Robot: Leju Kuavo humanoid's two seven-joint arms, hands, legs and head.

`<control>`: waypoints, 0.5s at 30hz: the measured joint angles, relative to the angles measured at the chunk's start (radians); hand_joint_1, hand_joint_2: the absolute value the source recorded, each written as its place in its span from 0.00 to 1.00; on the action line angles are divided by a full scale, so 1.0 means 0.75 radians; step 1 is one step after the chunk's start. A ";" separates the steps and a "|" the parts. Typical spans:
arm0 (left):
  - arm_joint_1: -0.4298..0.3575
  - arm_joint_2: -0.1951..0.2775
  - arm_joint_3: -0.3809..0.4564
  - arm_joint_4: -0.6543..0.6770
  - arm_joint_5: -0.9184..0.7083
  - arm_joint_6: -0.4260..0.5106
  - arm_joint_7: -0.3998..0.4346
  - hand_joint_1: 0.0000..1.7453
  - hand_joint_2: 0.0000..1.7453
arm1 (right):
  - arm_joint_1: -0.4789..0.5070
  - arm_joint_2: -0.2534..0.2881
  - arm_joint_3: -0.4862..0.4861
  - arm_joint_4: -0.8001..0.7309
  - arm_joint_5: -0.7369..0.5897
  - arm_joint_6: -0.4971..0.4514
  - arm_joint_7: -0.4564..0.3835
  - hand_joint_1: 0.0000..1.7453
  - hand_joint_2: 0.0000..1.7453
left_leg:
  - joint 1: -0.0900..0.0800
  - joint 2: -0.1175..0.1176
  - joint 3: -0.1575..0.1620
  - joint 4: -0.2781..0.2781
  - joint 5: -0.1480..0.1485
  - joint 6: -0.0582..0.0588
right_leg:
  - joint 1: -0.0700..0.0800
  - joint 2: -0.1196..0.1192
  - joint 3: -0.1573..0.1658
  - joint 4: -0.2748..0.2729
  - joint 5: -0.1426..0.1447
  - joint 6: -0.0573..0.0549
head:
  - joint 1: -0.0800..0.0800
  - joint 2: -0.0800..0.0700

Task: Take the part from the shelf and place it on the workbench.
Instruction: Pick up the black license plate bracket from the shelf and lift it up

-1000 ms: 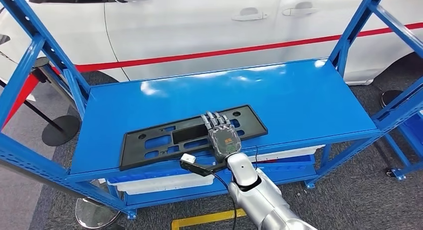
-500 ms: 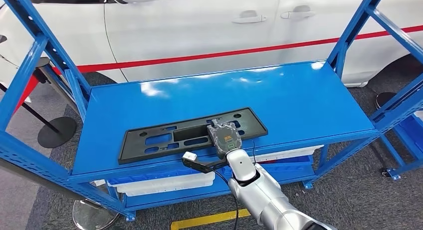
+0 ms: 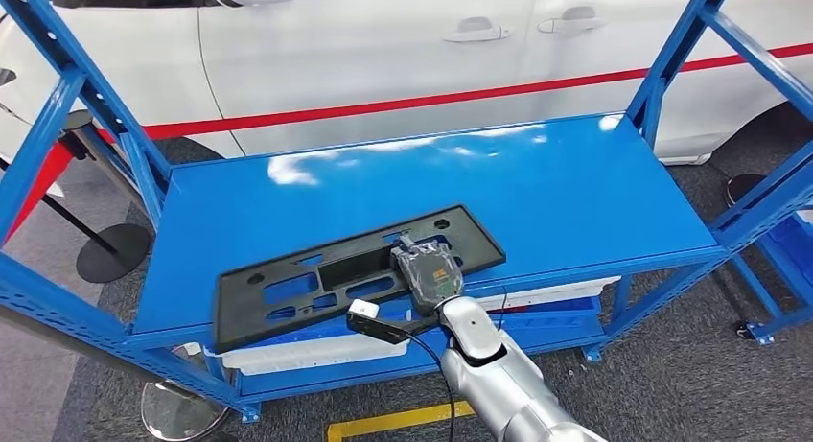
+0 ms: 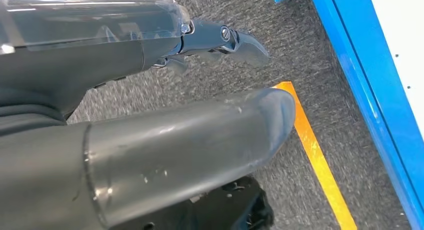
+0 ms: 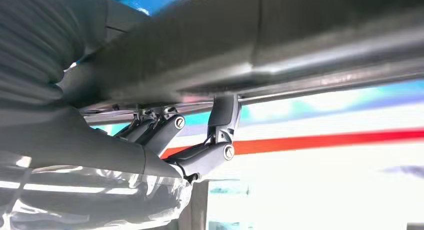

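my right hand (image 3: 430,272): was clamped on the near long edge of the part, a bit right of its middle. In the head view only the back of the hand showed. In the right wrist view the fingers (image 5: 220,125) were hooked over the dark edge, so yeah, holding it.

my right arm (image 3: 499,380): silver, came in from below and reached up to the shelf front, with a black cable running along it.

wrist camera (image 3: 362,311): small white box on a black bracket, just beside my right wrist, under the part's near edge.

part (image 3: 288,287): long flat black plastic panel with a bunch of cutouts. It sat at a slant across the front of the shelf, with its left end poking past the front edge. Whether it was touching the surface or lifted a bit, I couldn't tell.

shelf (image 3: 537,183): glossy blue deck on blue uprights, the part on its near half.

my left hand (image 4: 150,140): hung low over grey carpet, thick grey thumb up close and dark fingers (image 4: 235,40) stretched out with nothing in them.

floor stuff: orange tape line (image 4: 315,155) on the carpet, next to a blue frame rail (image 4: 370,95).

background: white car (image 3: 383,49) with a red stripe parked right behind the shelf.
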 joint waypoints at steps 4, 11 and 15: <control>0.001 -0.004 0.028 0.000 0.035 0.021 0.001 0.00 0.00 | 0.133 -0.011 0.011 -0.346 -0.278 -0.002 -0.099 1.00 1.00 | 0.005 0.000 -0.115 0.250 -0.146 -0.018 | -0.005 -0.006 -0.003 -0.009 0.006 -0.022 | -0.014 0.000; 0.012 -0.004 0.091 0.000 0.080 0.065 0.010 0.00 0.00 | 0.369 -0.157 0.057 -1.062 -0.711 -0.050 -0.248 1.00 1.00 | 0.002 -0.001 -0.027 0.063 -0.009 -0.002 | 0.001 -0.007 0.008 0.006 -0.020 -0.006 | -0.016 0.000; 0.013 -0.006 0.110 0.000 0.091 0.070 0.011 0.00 0.00 | 0.443 -0.231 0.068 -1.272 -0.773 -0.060 -0.288 1.00 1.00 | -0.003 -0.003 -0.007 0.009 -0.009 0.024 | 0.002 -0.005 0.000 0.013 -0.024 0.020 | -0.015 0.000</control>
